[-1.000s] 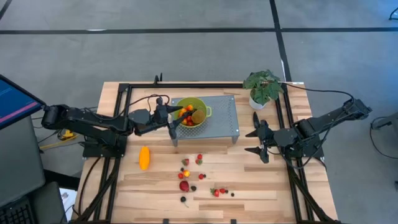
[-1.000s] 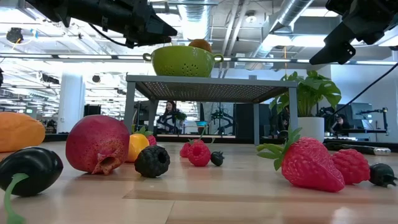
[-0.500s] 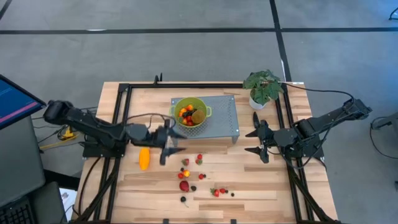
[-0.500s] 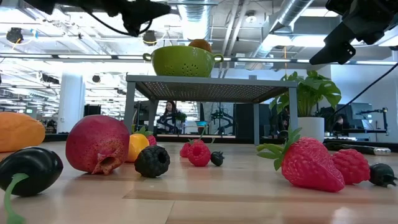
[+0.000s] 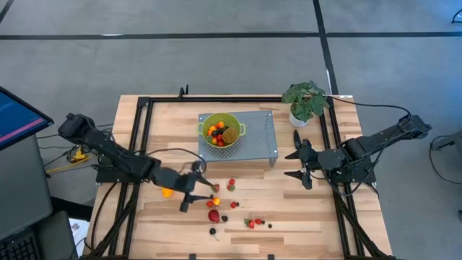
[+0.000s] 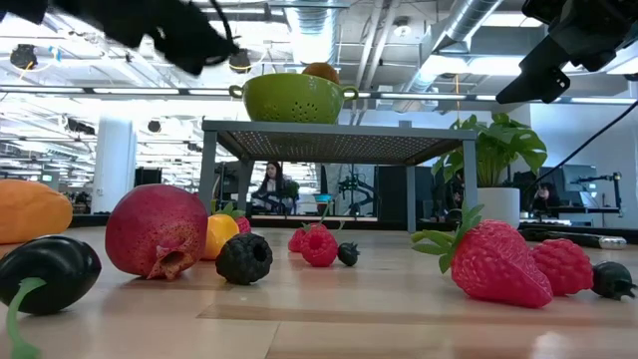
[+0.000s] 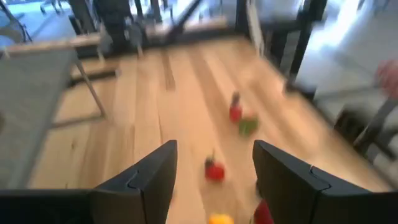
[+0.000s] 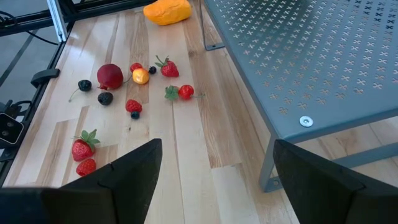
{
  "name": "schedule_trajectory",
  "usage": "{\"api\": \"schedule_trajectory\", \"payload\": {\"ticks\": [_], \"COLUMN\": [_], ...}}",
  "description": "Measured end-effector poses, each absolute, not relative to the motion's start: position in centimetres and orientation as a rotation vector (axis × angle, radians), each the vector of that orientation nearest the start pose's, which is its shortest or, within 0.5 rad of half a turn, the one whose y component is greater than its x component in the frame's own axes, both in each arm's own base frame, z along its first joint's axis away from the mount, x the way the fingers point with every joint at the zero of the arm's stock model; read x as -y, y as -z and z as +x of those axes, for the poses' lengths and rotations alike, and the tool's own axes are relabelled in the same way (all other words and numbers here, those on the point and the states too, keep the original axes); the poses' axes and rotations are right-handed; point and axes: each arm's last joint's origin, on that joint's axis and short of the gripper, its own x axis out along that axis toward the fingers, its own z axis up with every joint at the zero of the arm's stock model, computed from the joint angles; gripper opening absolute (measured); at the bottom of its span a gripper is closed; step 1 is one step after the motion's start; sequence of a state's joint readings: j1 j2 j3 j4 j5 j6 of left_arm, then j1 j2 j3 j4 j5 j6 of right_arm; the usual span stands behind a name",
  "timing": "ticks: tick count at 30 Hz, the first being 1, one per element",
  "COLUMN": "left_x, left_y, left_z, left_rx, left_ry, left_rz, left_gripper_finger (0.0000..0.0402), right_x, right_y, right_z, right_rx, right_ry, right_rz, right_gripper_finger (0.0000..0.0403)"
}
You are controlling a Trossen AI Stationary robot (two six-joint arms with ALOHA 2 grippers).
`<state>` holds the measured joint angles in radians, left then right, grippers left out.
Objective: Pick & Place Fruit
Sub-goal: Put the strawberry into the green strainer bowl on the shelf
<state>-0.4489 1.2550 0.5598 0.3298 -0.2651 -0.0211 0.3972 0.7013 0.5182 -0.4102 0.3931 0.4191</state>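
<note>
The loose fruit lies on the wooden bench in the lower middle of the high view, below the perforated grey metal stand that carries the green colander, which already holds several pieces. The left gripper hangs over the left edge of that scatter, fingers spread and empty, just beside a small orange berry and a strawberry. The right gripper waits at mid-right of the high view, jaws spread wide, holding nothing.

The berries look light and small, with bumpy or smooth rounded skins; if soft they would bruise, and the round ones would likely roll, so a gentle pinch across the widest part of the body, clear of the leafy cap, seems best. The red round fruit is bulkier and probably needs a wider grip across its middle.

The long orange-yellow fruit, partly under the left arm, probably has its long axis running up-down in the high view; gripping across its short width would suit. The strawberries point various ways, caps scattered.
</note>
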Motion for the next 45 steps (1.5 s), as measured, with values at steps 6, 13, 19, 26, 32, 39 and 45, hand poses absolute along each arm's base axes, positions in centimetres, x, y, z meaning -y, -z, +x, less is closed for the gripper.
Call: {"api": "schedule_trajectory", "payload": {"ticks": [6, 13, 19, 26, 32, 39, 45], "left_x": [12.0, 12.6, 12.5, 12.4, 12.3, 11.8, 11.4], "left_y": [-16.8, -14.0, -12.6, -11.4, -11.1, -11.1, -11.0], "left_z": [24.0, 24.3, 24.4, 24.5, 24.6, 24.8, 25.1], "left_rx": [-0.482, -0.564, -0.614, -0.656, -0.664, -0.667, -0.677], "left_ry": [0.160, 0.127, 0.096, 0.093, 0.069, 0.025, 0.055], "left_rz": [0.319, 0.562, 0.662, 0.686, 0.695, 0.664, 0.601], "left_gripper_finger": [0.0204, 0.0204, 0.0204, 0.0193, 0.0154, 0.0107, 0.0080], "right_x": [-4.7, -4.7, -4.7, -4.7, -4.7, -4.7, -4.7], "right_y": [-23.5, -23.5, -23.5, -23.5, -23.5, -23.5, -23.5], "right_z": [14.1, 14.1, 14.1, 14.1, 14.1, 14.1, 14.1], "right_rx": [-0.536, -0.536, -0.536, -0.536, -0.536, -0.536, -0.536], "right_ry": [0.109, 0.110, 0.110, 0.110, 0.110, 0.109, 0.110], "right_rz": [0.180, 0.180, 0.180, 0.180, 0.180, 0.180, 0.180], "right_gripper_finger": [0.0302, 0.0302, 0.0302, 0.0302, 0.0302, 0.0302, 0.0302]}}
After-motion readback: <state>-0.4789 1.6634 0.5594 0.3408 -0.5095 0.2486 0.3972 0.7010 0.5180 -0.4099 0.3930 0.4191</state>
